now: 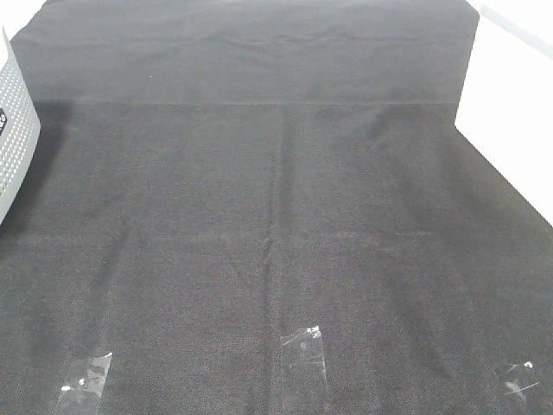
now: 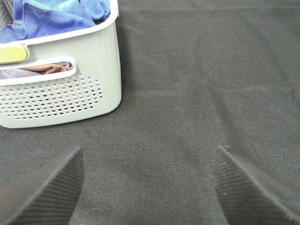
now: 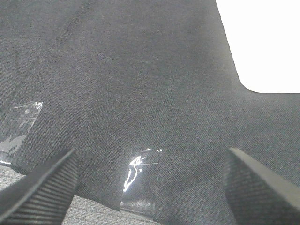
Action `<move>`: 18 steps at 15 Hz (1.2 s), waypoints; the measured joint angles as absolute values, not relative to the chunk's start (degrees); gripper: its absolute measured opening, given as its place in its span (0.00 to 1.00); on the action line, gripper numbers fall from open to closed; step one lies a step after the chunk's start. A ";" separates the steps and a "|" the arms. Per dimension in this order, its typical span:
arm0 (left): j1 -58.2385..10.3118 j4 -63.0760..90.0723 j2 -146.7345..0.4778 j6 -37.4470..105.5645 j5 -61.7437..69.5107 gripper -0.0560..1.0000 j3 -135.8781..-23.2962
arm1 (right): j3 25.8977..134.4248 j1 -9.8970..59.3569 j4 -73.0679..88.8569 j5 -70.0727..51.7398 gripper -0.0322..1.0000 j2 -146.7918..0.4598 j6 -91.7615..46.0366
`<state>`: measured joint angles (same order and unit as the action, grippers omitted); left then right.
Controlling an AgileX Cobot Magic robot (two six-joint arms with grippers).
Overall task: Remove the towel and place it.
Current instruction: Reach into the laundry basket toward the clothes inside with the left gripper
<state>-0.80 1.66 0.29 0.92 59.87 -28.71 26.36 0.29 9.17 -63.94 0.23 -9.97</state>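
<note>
Towel (image 2: 51, 16): bright blue, bunched in the top of the pale perforated basket (image 2: 70, 98) and rising above its rim. A brown cloth (image 2: 47, 69) shows through the handle slot beneath it. In the overhead view only a corner of the basket appears, at the 9 o'clock edge, and the towel itself is out of that view.

Left gripper (image 2: 149, 157): jaws spread wide and empty, above the black table cloth (image 1: 276, 216), near the basket but apart from it.

Right gripper (image 3: 151, 154): jaws wide and empty, over the table cloth near a clear tape strip (image 3: 138, 180).

Status, as a judgement: removal has not begun.

Probable faults from this position:
- Double pick. Fingers driven too deep into the pile may close on the brown cloth as well as the towel.
- Basket drag or tip. The basket looks light and nothing holds it, so a fold snagging on the rim could pull it along.
- Partial grip. A pinch on one loose fold may slip, or leave the remainder trailing inside.
- Cloth pinch. Placing too low may catch the table cloth and lift its tape.
</note>
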 joint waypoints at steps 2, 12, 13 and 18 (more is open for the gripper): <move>-0.80 1.66 0.29 0.92 59.87 0.73 -28.71 | 26.36 0.29 9.17 -63.94 0.81 0.23 -9.97; -0.80 1.66 0.29 0.92 59.87 0.73 -28.71 | 26.36 0.29 9.17 -63.94 0.81 0.23 -9.97; -0.80 1.66 0.29 0.92 59.87 0.73 -28.71 | 26.36 0.29 9.17 -63.94 0.81 0.23 -9.97; -0.80 1.66 0.29 0.92 59.87 0.73 -28.71 | 26.36 0.29 9.17 -63.94 0.81 0.23 -9.97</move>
